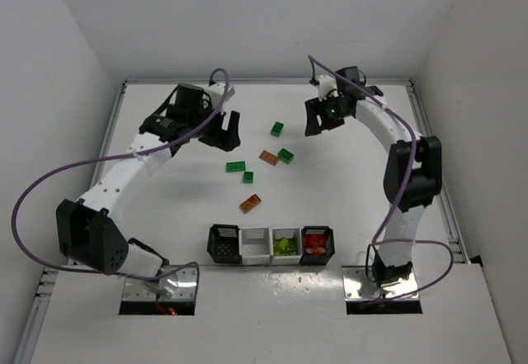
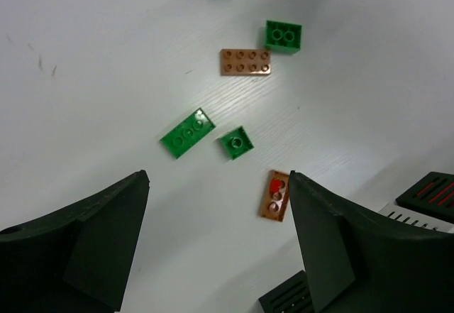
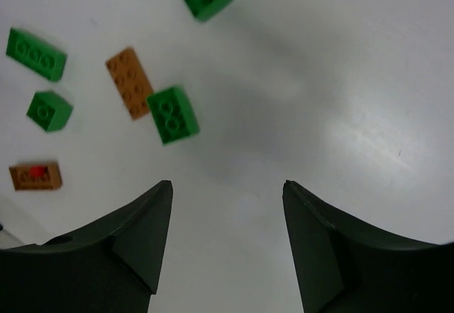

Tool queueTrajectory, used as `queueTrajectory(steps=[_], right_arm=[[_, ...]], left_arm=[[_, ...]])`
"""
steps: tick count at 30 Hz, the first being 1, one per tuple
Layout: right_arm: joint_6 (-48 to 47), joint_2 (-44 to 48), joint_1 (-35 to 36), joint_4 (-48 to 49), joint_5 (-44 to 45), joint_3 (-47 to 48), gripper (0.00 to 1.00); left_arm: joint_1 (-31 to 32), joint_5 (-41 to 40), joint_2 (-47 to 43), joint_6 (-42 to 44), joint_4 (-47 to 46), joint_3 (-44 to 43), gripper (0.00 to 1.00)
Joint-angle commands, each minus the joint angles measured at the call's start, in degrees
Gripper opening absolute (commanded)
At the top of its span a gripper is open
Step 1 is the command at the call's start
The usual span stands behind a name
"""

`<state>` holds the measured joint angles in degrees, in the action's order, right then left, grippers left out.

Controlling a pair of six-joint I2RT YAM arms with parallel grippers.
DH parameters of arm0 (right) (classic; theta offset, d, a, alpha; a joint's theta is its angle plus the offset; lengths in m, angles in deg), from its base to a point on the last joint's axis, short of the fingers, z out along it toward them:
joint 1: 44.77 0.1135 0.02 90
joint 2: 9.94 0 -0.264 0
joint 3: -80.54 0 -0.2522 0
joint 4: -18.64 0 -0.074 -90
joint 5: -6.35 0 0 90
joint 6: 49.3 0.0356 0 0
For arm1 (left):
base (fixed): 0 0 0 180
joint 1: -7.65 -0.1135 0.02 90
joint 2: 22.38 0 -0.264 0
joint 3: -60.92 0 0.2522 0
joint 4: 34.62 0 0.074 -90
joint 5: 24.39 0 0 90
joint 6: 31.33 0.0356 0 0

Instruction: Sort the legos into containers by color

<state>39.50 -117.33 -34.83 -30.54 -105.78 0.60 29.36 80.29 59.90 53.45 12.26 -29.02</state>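
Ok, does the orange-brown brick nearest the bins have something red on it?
Yes, the left wrist view shows a small red piece sitting on one end of that orange-brown brick.

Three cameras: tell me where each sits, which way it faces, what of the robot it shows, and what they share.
Top external: above and behind the arms, looking down on the table; shows both arms whole, the left gripper, the right gripper and the row of containers.
Left wrist: on the left arm, looking down past its own open gripper at scattered legos and container corners.
Right wrist: on the right arm, looking down past its own open gripper at legos.
Shared: all three show the long orange-brown brick.
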Motion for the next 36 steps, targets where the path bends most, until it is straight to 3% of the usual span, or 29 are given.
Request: queueTrajectory(steps=[1,3,7,22,23,26,32,36], right_arm=[[-3.72,-9.47,0.61,-3.86,1.04,12.52,0.65],[-5.04,-15.44,2.36,-7.2,1.29,18.95,0.67],[-6.36,-20.38,5.97,-7.21,5.16,22.32,0.69],[-10.85,-19.43,13.01,-5.98,6.74,15.48,0.71],[-10.85,-19.95,13.61,-5.37,8.05,14.95,0.79],[-10.85,-21.18,13.62,-4.13,9.73,14.95,0.82],[-10.85,-24.0,14.68,-4.66,10.35,17.15,0.82],[-10.85,-25.23,15.2,-3.52,10.35,17.15,0.73]], left_arm=[[-2.2,-0.61,-4.67,-0.24,0.19,1.29,0.85],[-4.66,-1.14,-5.28,0.29,0.71,2.52,0.87],[-7.82,-1.14,-4.77,0.82,0.71,3.94,0.87],[-9.06,2.02,0.96,1.87,-0.34,3.4,0.87],[-9.06,2.02,0.95,1.87,-0.34,3.41,0.87],[-9.06,2.02,0.34,2.4,-0.34,4.11,0.88],[-9.06,1.49,0.34,2.4,-2.27,4.11,0.88],[-9.06,0.88,0.34,1.17,-3.67,3.5,0.88]])
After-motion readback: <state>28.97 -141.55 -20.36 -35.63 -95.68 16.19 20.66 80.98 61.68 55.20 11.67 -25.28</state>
